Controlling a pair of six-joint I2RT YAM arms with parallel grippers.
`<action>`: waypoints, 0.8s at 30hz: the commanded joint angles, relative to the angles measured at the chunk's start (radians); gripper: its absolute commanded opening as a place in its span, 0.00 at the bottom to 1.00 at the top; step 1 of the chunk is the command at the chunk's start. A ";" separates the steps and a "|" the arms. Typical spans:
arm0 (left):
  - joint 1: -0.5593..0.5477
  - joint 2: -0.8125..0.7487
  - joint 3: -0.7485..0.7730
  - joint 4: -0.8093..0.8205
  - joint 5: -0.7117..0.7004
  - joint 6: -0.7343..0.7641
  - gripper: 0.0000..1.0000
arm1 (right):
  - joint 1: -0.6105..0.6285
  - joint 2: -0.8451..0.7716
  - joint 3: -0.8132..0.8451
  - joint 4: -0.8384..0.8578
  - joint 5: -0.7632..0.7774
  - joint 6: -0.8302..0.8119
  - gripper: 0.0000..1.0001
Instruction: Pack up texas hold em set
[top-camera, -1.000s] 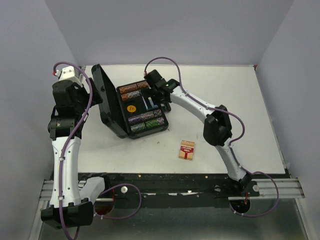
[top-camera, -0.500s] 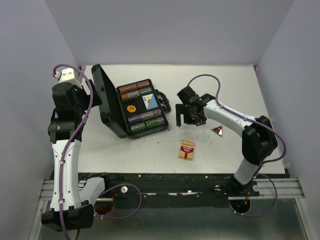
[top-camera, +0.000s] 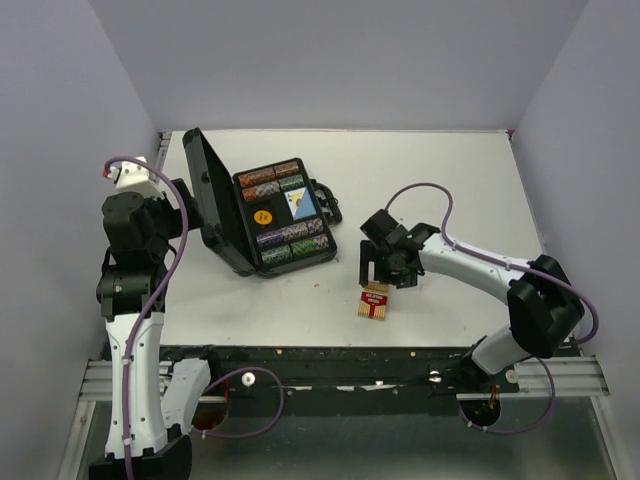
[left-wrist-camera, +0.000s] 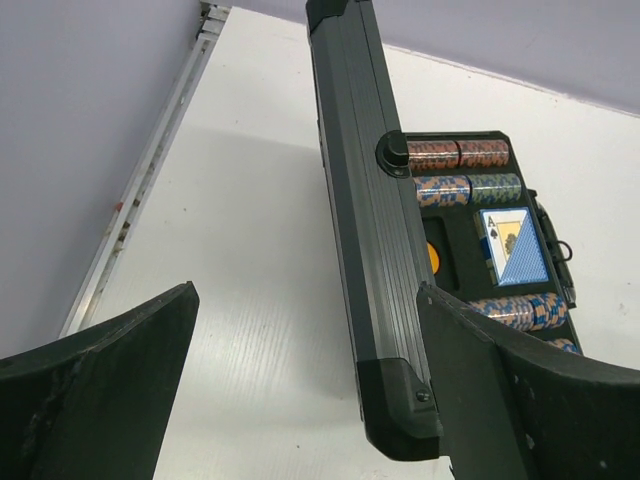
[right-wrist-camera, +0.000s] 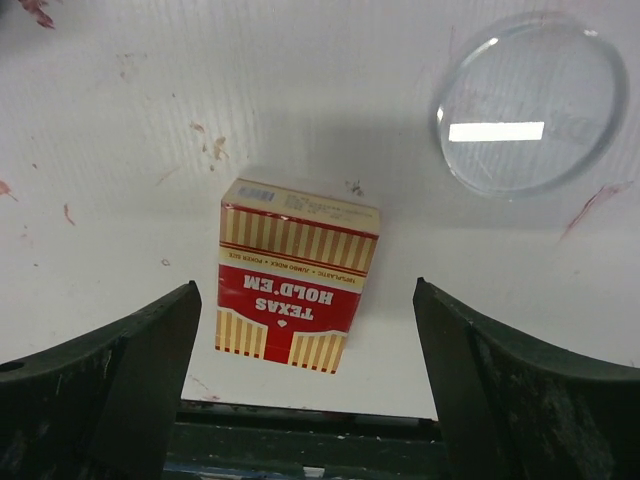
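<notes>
Right gripper (top-camera: 382, 274), jaws apart, hovers over red card deck (right-wrist-camera: 298, 280) on bench (top-camera: 450, 170), right of open black case (top-camera: 250, 236). Left gripper (left-wrist-camera: 310, 390), jaws apart and holding nothing, sits at the case's raised lid (left-wrist-camera: 365, 200).

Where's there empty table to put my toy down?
Bare: the table's far right, beyond the black case's handle; and the near strip in front of the case, left of the red card box. Crowded: around that box, under the right arm, with a clear disc beside it.

Top camera overlooks the table (top-camera: 450, 180); wrist cameras closely face case (left-wrist-camera: 365, 200) and red deck (right-wrist-camera: 295, 285).
</notes>
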 joint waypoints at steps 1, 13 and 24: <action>0.005 -0.009 0.026 0.003 0.034 -0.046 0.99 | 0.075 0.003 -0.048 0.058 0.119 0.103 0.94; 0.007 0.060 0.163 -0.024 -0.034 -0.178 0.99 | 0.139 0.019 -0.098 0.135 0.259 0.170 0.89; 0.006 0.070 0.240 -0.055 -0.069 -0.230 0.99 | 0.241 0.095 -0.153 0.177 0.277 0.183 0.83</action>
